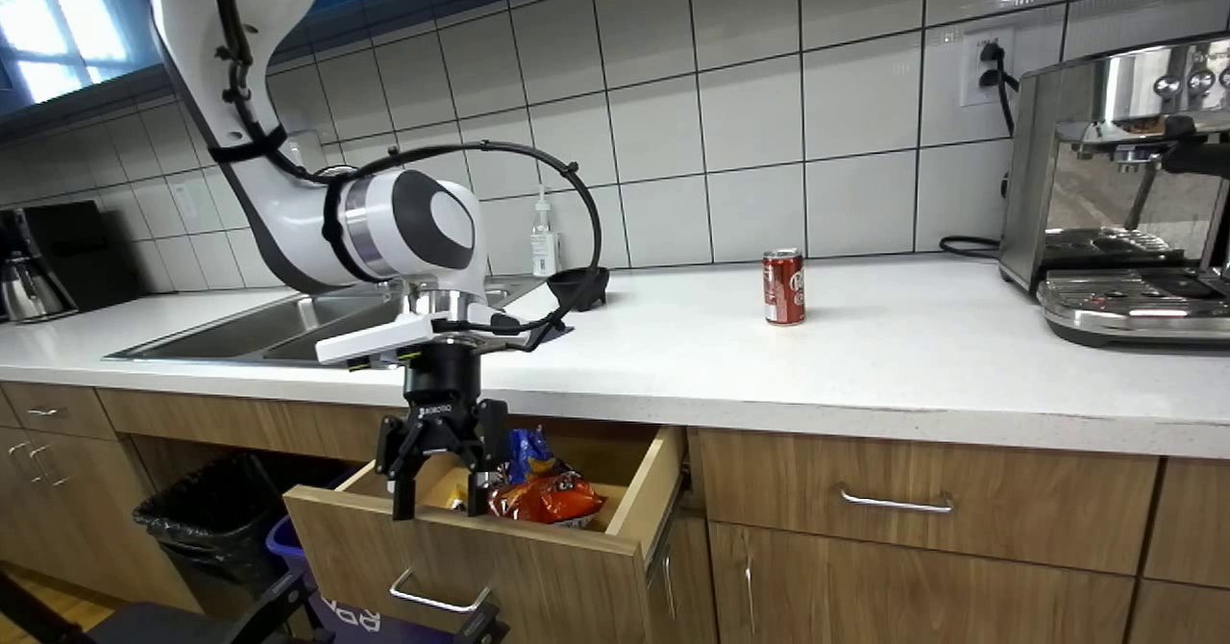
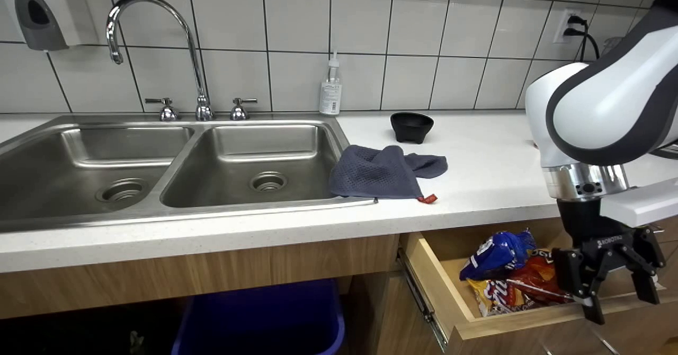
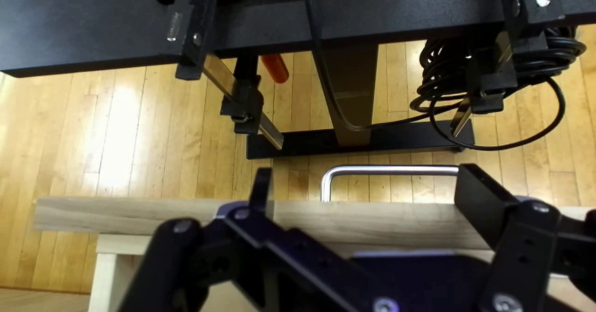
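Here, in an exterior view, my black pincer (image 1: 440, 507) points down, spread wide, at the front of a brown wooden drawer (image 1: 557, 582) jutting below the white counter (image 1: 673, 365). In an exterior view, a shiny blue snack bag (image 2: 498, 254) lies inside. In the wrist view, the drawer's long front edge runs crosswise past my fingers (image 3: 482, 202), its silver bar handle (image 3: 396, 170) facing a black flat-topped stand (image 3: 102, 28).

I have a clear gap within my spread gripper (image 1: 441, 505), but the front board (image 1: 553, 575) of the open drawer (image 1: 651, 488) stands close to it. Snack bags (image 2: 498, 254) occupy part of the inside, and above the rear the counter (image 1: 673, 356) closes my way down.
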You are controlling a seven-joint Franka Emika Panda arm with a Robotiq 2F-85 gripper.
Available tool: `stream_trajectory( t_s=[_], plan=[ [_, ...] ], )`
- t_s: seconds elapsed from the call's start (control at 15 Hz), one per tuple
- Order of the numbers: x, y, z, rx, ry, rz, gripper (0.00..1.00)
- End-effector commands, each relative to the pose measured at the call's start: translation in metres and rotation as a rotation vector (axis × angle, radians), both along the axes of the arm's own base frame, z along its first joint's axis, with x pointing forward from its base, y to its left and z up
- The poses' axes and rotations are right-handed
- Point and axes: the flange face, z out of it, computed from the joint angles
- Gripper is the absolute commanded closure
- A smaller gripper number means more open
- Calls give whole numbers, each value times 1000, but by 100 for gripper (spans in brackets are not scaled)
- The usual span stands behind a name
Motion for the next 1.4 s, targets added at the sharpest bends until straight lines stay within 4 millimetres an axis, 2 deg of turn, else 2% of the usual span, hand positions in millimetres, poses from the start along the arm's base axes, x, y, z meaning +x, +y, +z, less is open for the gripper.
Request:
stream_trajectory(
  t_s=[0.0, 0.6, 1.33],
  plan=[
    [5, -6, -3, -7, 29, 26, 0],
    [10, -11, -12, -17, 28, 20, 0],
    [30, -14, -14, -26, -31, 9, 0]
  ],
)
